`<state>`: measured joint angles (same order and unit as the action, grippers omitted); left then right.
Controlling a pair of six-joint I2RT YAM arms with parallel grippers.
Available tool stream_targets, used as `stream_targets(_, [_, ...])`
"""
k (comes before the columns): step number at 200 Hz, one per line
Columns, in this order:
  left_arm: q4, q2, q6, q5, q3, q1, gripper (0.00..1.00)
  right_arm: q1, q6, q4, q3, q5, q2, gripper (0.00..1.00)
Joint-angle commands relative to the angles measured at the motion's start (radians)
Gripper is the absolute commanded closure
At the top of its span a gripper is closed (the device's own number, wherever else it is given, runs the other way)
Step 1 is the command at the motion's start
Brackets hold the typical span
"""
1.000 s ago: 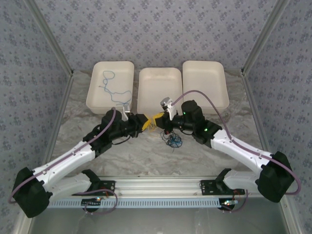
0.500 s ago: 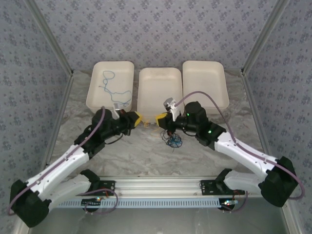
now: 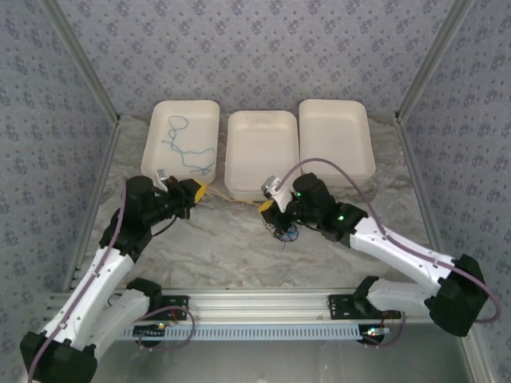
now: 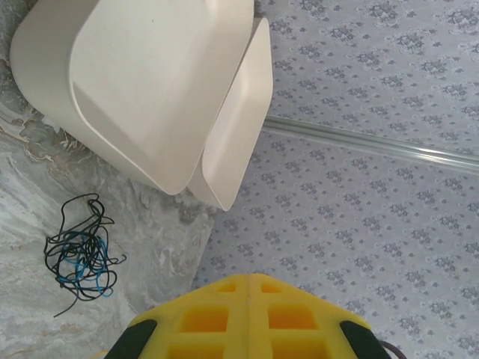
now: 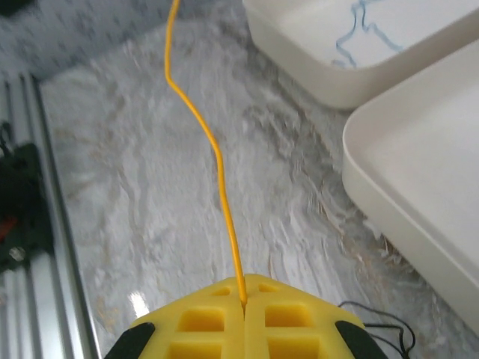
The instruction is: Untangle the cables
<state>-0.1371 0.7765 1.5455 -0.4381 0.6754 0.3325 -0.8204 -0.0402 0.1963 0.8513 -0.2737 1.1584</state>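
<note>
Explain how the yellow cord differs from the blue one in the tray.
The yellow cord is stretched almost straight between the left gripper and right gripper, both shut on it; the blue cord lies loose in squiggles. The yellow cord is held off the table; the blue cord rests in the left tray, untouched. Both are thin.

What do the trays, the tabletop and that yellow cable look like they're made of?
The trays look like moulded plastic: matte off-white, thin walls, rounded corners. The tabletop looks like a marble-print covering, grey veins with slight sheen; real stone is possible. The yellow cable seems plastic-coated: thin, smooth, holding gentle bends.
</note>
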Motion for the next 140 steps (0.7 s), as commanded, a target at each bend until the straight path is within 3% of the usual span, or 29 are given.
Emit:
stream_targets(1, [-0.016,0.034,-0.032,-0.096,0.079,-0.021,1.0,-0.053,-0.085,0.112,0.053,0.169,0.073,1.0])
stream_targets(18, [-0.096,0.074,-0.101,-0.129,0.131,-0.023,1.0,-0.065,-0.068,0.096,0.064,0.205,0.095,1.0])
stream_targets(45, [-0.196,0.089,-0.188,-0.109,0.133,-0.015,1.0,-0.048,0.013,0.029,0.083,0.14,0.093,1.0])
stream_targets(69, [-0.129,0.086,-0.167,-0.112,0.037,-0.008,1.0,-0.049,0.081,0.014,0.129,0.106,0.111,1.0])
stream_targets(99, [-0.023,0.087,-0.136,-0.096,-0.04,0.018,0.82,-0.054,0.145,0.0,0.167,0.075,0.142,1.0])
stream_targets(140, [-0.052,0.099,-0.165,-0.087,-0.055,0.036,0.6,-0.05,0.196,-0.037,0.167,0.056,0.149,1.0])
